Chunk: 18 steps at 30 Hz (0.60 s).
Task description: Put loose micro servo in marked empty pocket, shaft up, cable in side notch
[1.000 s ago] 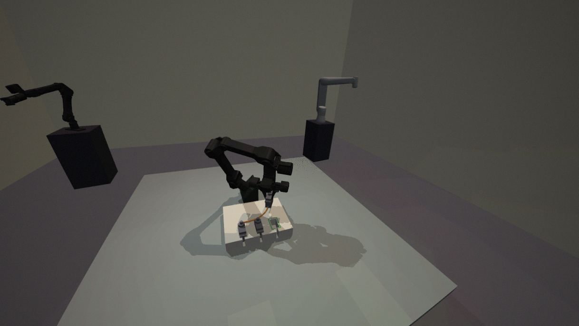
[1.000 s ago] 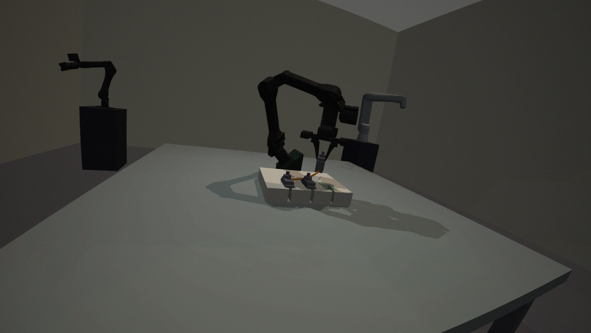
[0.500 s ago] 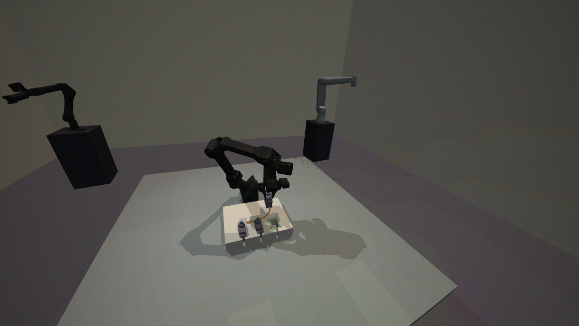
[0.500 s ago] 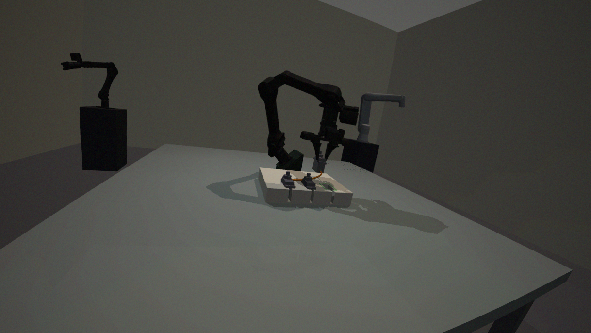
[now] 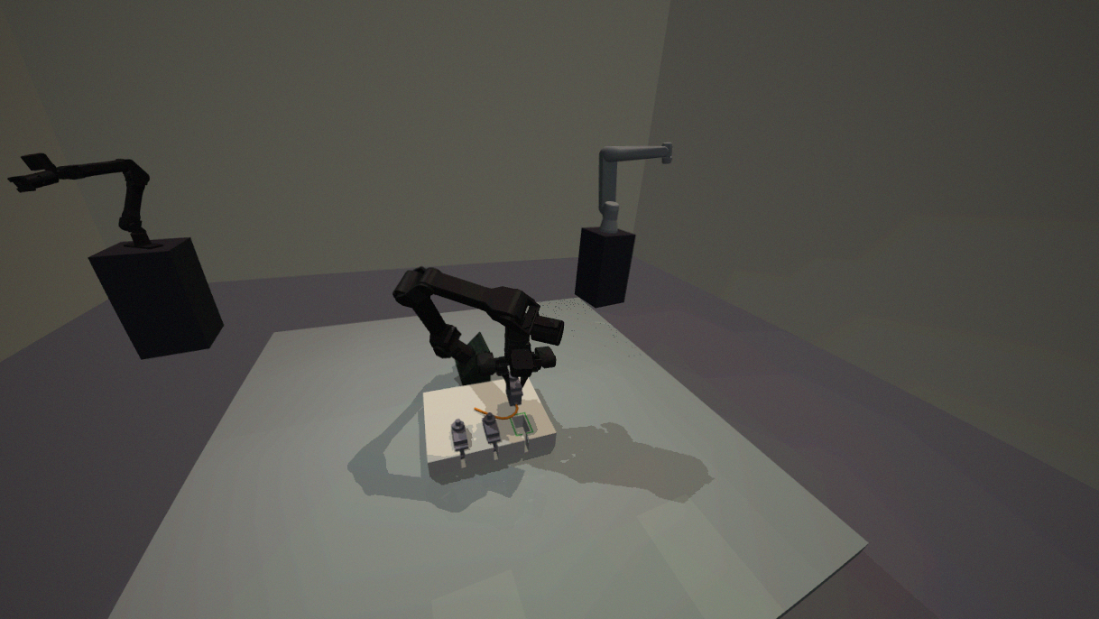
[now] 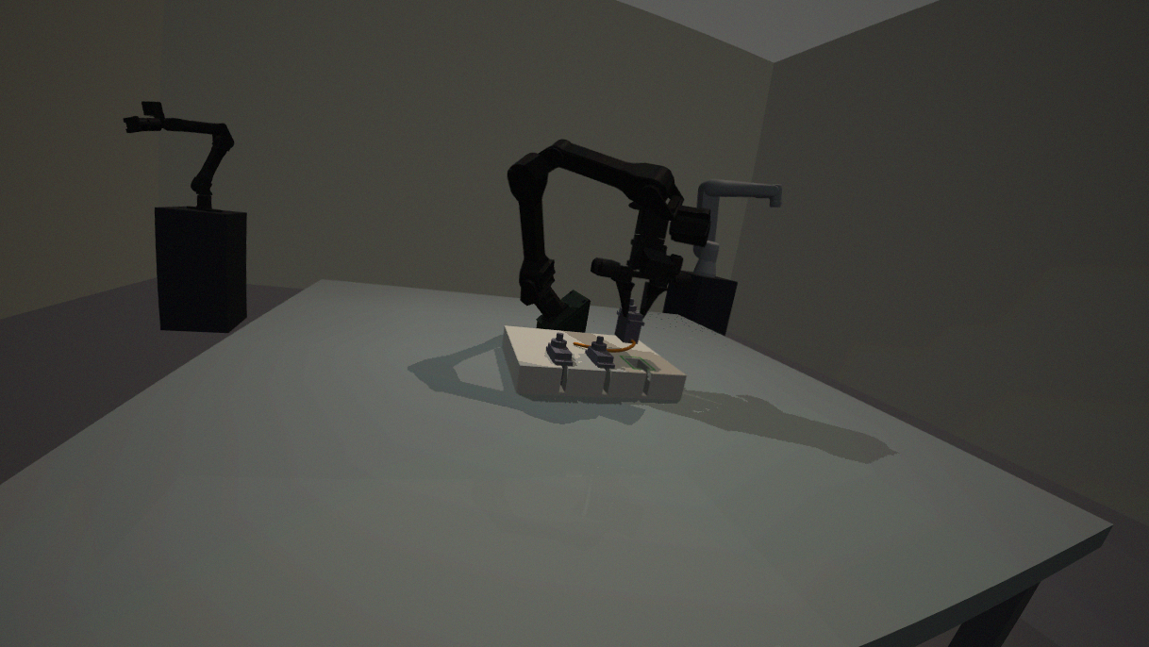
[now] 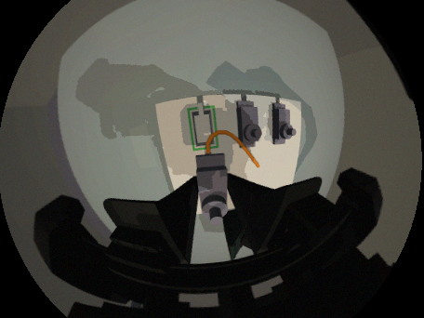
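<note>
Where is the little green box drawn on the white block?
In the wrist view, the green-outlined pocket sits at the left end of the white block, next to two seated servos. The held servo hangs just short of it.

Dim light, hard shadows, fisheye wrist

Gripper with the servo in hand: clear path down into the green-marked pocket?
Probably yes. The gripper holds the servo above the deck, just short of the green-marked pocket, which looks empty. Only the orange cable arcs nearby, toward the seated servos.
</note>
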{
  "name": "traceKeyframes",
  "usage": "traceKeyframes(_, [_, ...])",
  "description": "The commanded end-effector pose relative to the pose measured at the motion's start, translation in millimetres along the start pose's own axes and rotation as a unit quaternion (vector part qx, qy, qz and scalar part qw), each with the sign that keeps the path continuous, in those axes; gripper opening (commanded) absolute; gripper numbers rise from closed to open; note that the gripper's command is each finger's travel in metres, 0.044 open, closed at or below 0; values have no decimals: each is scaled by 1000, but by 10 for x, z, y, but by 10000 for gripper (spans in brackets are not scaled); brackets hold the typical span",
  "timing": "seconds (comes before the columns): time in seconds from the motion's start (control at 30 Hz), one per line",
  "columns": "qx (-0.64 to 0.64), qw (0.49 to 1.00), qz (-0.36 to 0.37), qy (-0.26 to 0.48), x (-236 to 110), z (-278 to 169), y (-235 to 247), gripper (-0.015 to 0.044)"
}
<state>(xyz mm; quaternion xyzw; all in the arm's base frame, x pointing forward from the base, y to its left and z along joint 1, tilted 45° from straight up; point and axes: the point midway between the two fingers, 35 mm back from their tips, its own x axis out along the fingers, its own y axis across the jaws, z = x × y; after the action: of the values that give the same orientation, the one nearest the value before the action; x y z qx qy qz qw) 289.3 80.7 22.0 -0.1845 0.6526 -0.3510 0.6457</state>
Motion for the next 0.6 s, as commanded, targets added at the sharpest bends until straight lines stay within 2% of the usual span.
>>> traceKeyframes(0.0, [0, 1000, 5, -7, -48, 165, 16, 0])
traceKeyframes(0.57, [-24, 1000, 4, -8, -56, 676, 32, 0])
